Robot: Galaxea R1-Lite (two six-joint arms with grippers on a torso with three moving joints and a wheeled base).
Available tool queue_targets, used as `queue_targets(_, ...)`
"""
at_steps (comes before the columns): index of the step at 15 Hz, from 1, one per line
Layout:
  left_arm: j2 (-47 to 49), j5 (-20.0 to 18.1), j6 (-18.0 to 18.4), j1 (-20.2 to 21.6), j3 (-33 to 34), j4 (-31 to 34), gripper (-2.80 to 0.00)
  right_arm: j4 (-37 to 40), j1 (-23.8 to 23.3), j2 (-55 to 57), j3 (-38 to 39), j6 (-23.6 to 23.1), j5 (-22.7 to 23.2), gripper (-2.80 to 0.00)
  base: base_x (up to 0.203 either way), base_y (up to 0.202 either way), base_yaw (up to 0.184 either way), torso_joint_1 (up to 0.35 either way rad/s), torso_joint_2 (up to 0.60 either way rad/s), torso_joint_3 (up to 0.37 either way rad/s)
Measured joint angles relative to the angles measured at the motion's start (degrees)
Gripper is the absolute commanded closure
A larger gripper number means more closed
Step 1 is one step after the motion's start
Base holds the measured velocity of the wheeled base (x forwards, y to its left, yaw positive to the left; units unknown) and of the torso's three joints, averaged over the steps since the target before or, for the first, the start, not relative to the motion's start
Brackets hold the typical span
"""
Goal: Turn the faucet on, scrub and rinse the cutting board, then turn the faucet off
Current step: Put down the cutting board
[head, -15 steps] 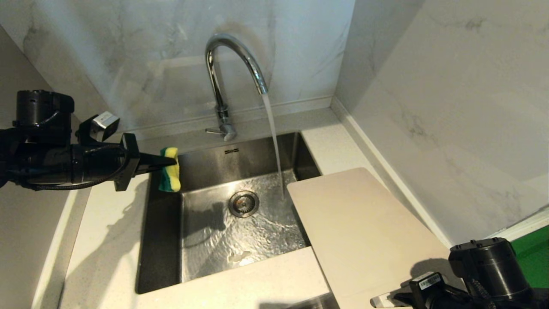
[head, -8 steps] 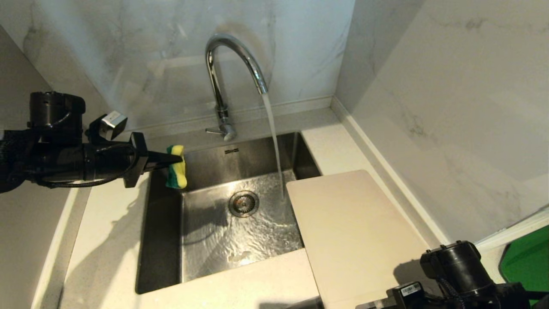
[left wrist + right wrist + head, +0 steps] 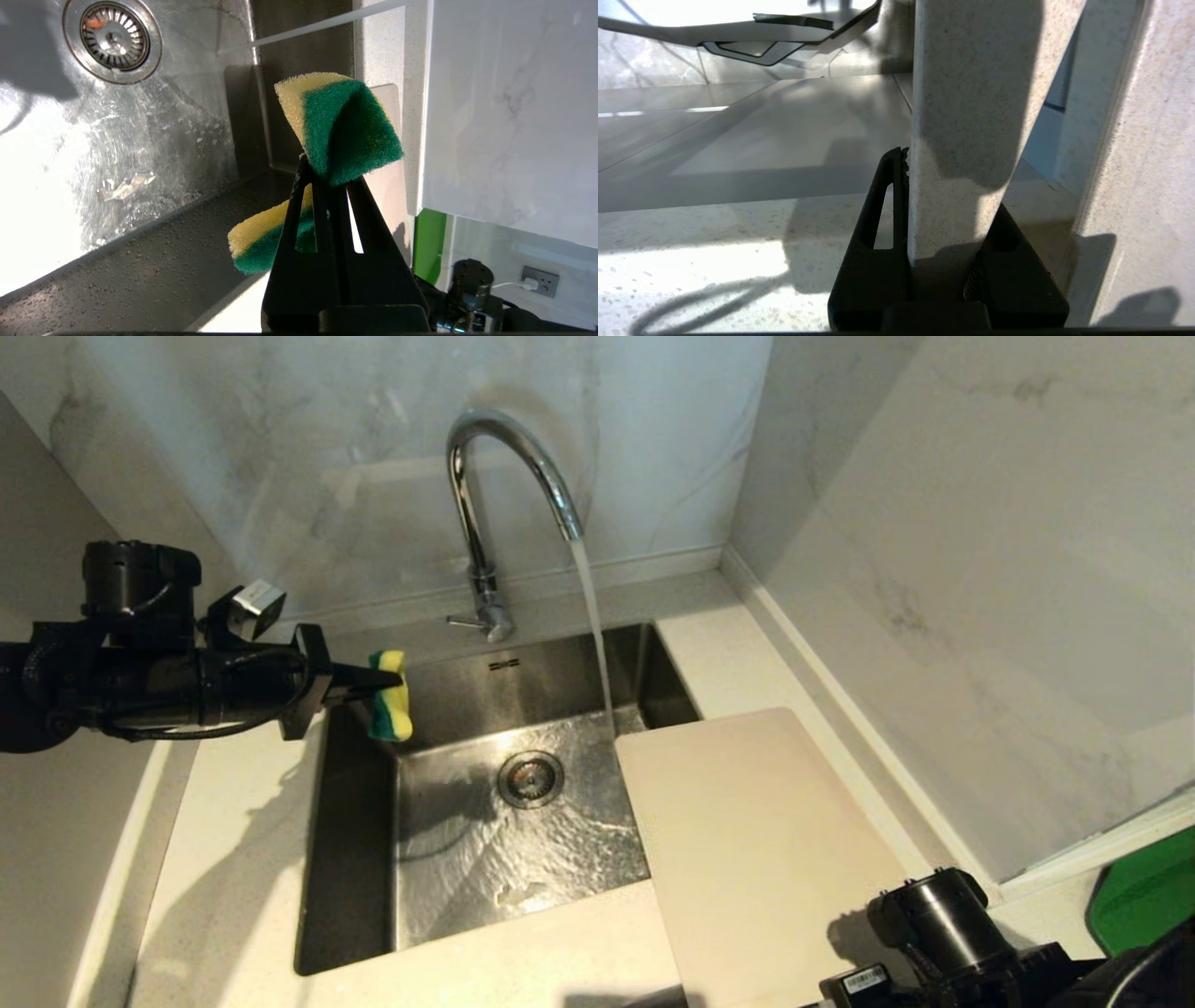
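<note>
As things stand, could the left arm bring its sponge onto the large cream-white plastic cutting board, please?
Probably yes. The left end effector holds the yellow-and-green sponge above the steel sink's left edge, and only open basin and the falling water stream lie between it and the cream-white cutting board.

The right gripper [image 3: 943,196] lies below the bottom edge of the head view, where only its arm's black wrist shows at lower right. The cutting board [image 3: 756,840] runs off that same bottom edge, so its near end and slot handle cannot be seen. A bright green flat thing [image 3: 1144,896] is cut by the right edge. In the left wrist view the black fingers [image 3: 299,224] cover the pinched middle of the sponge [image 3: 345,126]
</note>
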Motion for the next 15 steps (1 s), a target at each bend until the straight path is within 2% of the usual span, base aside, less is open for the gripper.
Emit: queue_targets(15, 1.27, 0.09, 0.39, 0.73, -0.16, -0.4, 0.0, 0.03, 0.16, 11.98, -4.86, -0.17, -0.45, 0.0, 0.0, 0.0, 0.0, 0.0, 0.0, 0.0)
